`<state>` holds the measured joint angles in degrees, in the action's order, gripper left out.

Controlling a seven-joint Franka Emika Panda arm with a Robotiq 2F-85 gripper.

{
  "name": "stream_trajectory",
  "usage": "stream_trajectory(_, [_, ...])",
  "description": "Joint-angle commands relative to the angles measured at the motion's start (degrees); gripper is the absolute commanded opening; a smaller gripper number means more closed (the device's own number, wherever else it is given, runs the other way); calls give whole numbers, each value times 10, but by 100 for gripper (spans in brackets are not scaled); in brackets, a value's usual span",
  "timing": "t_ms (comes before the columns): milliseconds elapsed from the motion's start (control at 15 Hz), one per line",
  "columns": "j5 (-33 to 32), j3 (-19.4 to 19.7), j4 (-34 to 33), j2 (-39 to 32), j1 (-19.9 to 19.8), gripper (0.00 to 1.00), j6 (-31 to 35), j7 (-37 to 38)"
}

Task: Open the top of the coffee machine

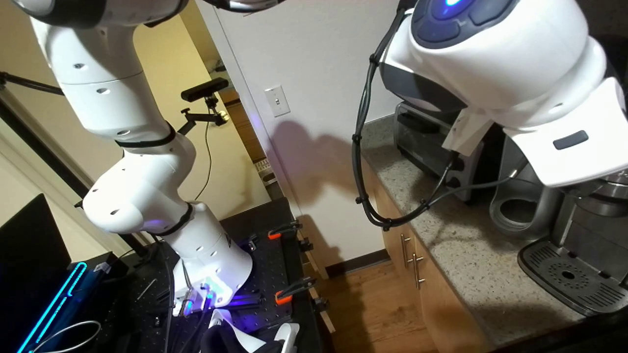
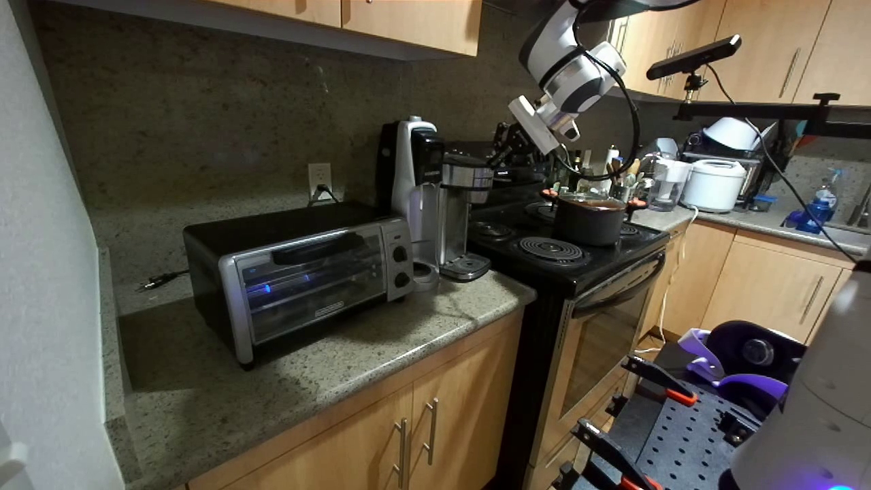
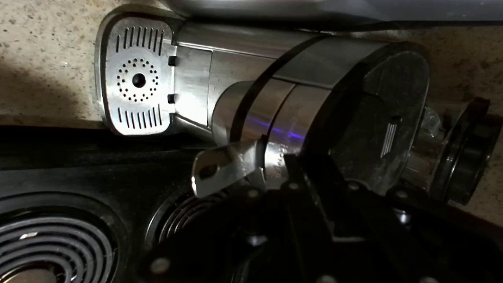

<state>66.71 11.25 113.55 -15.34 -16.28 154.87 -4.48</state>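
In an exterior view, the coffee machine (image 1: 591,240) stands on the counter (image 1: 471,264), partly hidden by the robot arm (image 1: 490,68). In an exterior view, it sits between the stove (image 2: 565,275) and a taller silver and black machine (image 2: 408,173), and the gripper (image 2: 498,156) hangs right by the coffee machine's top (image 2: 465,161). In the wrist view, the top appears closed, its metal handle (image 3: 232,161) sticking out near the dark fingers (image 3: 291,169), which overlap the top's edge (whether they stand apart or together, or touch it, is too dark to make out)
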Motion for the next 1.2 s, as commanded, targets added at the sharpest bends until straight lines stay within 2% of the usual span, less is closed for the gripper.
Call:
stream_trajectory(0, [13,-5,-3,8,0,4,0,-11])
stream_trajectory(333, [-4,-2,5,22,4,3,-7,6])
stream_trajectory(1133, [-136,6,18,71,13,2,-24,118])
